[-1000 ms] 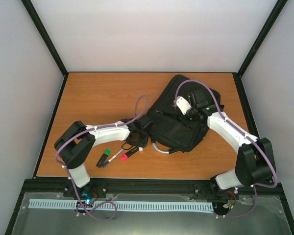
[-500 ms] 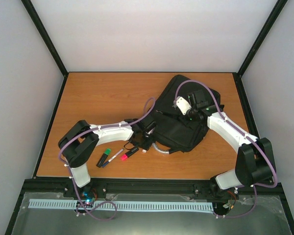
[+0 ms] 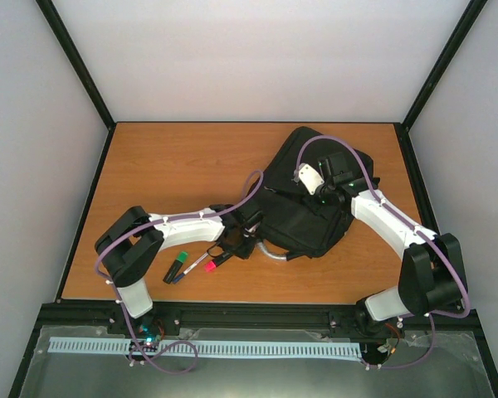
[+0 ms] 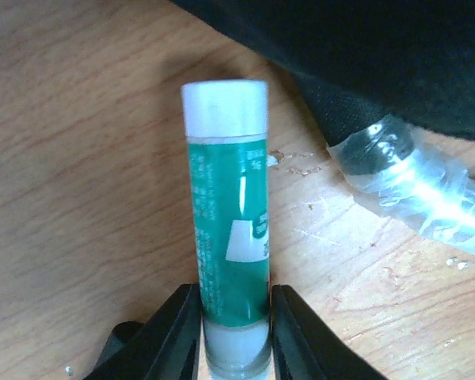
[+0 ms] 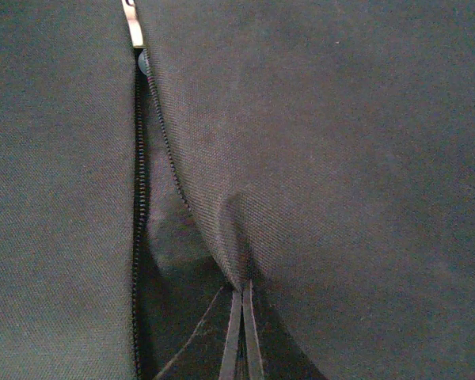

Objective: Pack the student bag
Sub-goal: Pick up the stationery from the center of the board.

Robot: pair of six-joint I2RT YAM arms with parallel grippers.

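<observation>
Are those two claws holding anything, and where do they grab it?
The left gripper clamps a green glue stick near its base. The right gripper pinches a fabric fold of the student bag beside its open zip.

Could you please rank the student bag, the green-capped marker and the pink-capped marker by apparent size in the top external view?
1. student bag, by far the largest.
2. green-capped marker and pink-capped marker: too alike to rank.

The left gripper [image 4: 233,315], near the table's [image 3: 166,166] front edge, clamped a glue stick [image 4: 226,214]; the right gripper's [image 5: 241,305] closed fingers pinched the student bag [image 5: 340,158].
</observation>
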